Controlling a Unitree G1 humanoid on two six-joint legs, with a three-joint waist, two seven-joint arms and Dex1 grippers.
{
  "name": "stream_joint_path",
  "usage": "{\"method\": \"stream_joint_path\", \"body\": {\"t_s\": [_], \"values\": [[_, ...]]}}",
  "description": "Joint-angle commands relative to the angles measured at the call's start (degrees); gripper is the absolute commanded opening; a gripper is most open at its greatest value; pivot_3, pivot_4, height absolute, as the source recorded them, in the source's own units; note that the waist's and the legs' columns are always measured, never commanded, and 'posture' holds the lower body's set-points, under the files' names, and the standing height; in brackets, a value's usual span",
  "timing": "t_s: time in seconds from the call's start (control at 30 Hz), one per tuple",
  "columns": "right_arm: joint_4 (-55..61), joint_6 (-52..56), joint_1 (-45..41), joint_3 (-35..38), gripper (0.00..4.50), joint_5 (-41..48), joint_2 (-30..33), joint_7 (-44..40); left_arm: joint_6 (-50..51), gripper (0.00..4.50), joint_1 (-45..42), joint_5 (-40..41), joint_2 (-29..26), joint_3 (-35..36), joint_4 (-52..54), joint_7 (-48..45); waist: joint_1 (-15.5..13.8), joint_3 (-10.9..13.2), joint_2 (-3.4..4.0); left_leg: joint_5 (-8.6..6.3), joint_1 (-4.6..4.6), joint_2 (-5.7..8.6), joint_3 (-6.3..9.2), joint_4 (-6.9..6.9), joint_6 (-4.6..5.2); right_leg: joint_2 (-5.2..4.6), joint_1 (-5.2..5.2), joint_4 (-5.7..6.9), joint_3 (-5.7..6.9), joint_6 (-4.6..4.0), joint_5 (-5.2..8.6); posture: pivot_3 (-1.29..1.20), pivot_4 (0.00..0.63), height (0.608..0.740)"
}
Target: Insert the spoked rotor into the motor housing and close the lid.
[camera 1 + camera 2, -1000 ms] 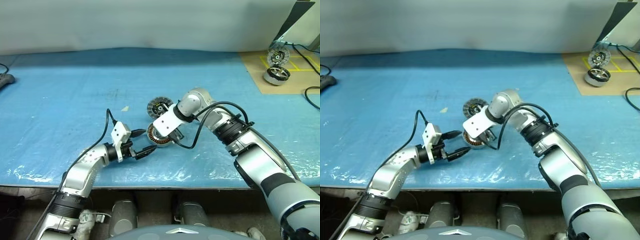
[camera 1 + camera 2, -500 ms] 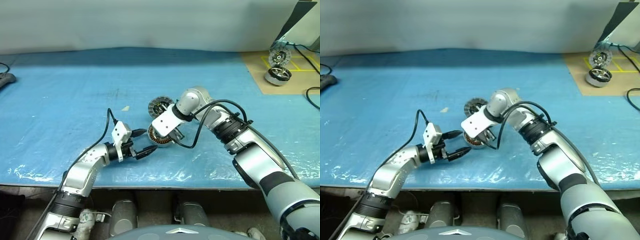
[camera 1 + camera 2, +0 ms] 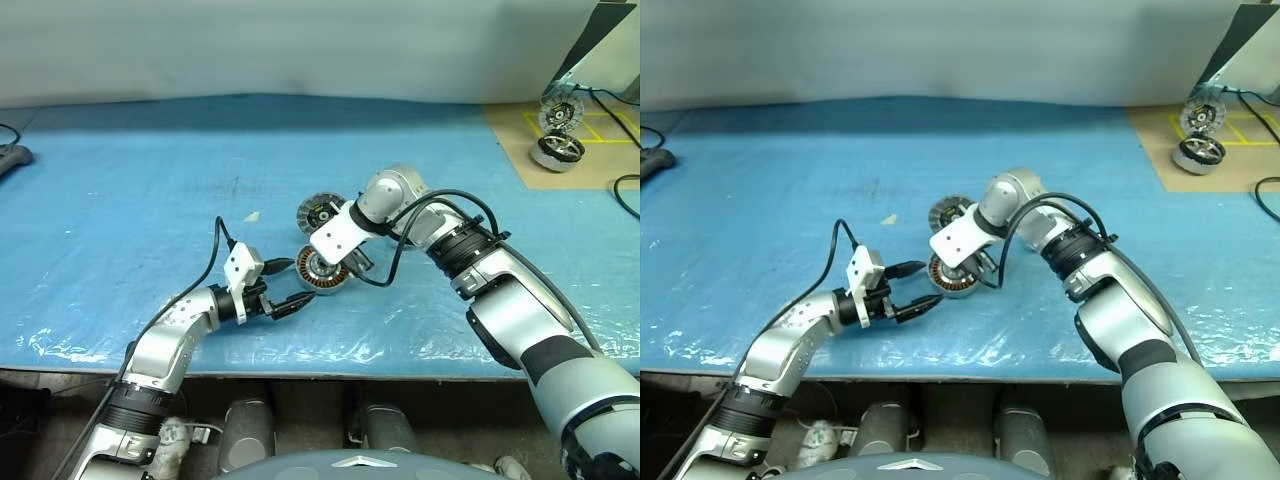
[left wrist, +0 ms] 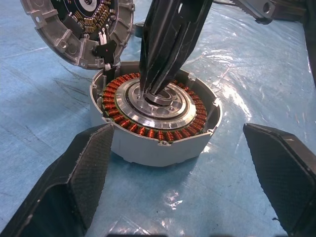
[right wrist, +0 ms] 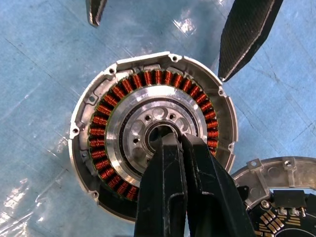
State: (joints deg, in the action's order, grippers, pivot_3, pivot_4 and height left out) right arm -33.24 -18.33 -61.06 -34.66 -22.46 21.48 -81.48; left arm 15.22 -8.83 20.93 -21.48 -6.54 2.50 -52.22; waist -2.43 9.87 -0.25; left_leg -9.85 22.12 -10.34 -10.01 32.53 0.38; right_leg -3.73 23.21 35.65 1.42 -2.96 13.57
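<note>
Now your right gripper (image 5: 173,140), pinched closed, points steeply down into the motor housing (image 4: 153,126) hub; your left gripper (image 3: 285,285) lies level beside it, jaws wide.

The motor housing (image 4: 157,143) is cast metal with a matt, pale silver wall, while its hub plate (image 5: 148,129) is brighter machined metal, smooth and faintly ringed by tool marks. Around it runs the winding ring (image 4: 129,127) of glossy copper-orange wire, tightly coiled. The lid (image 4: 74,29), at the upper left of the left wrist view, has a rough-cast grey rim and a dark inner face with small brass-coloured contacts. The left gripper (image 4: 185,168) has fingers (image 4: 89,173) covered in a black, finely textured pad (a woven or pebbled look). The right gripper (image 5: 170,139) is smooth, semi-gloss black. The table cover (image 3: 150,180) is blue, under a wrinkled, shiny clear film.
</note>
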Motion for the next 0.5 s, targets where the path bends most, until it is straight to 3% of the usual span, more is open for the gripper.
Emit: {"method": "stream_joint_path", "body": {"t_s": [0.03,0.5], "values": [[-0.09,-0.96,-1.91,-0.25,0.01,-0.08,-0.39,0.24,-1.13,4.50,-0.56,-0.16,-0.16,-0.28,0.94,-0.46,0.00,0.00,0.00,0.00,0.00,0.00,0.00,0.00,0.00,0.00,0.00,0.00,0.00,0.00,0.00,0.00,0.150,0.740],[1.58,-3.89,1.62,-2.31,0.01,-0.06,0.91,-2.74,-1.18,4.50,-0.11,-0.50,-0.10,-0.07,1.48,-0.18,-0.03,0.00,0.00,0.00,0.00,0.00,0.00,0.00,0.00,0.00,0.00,0.00,0.00,0.00,0.00,0.00,0.150,0.740]]}}
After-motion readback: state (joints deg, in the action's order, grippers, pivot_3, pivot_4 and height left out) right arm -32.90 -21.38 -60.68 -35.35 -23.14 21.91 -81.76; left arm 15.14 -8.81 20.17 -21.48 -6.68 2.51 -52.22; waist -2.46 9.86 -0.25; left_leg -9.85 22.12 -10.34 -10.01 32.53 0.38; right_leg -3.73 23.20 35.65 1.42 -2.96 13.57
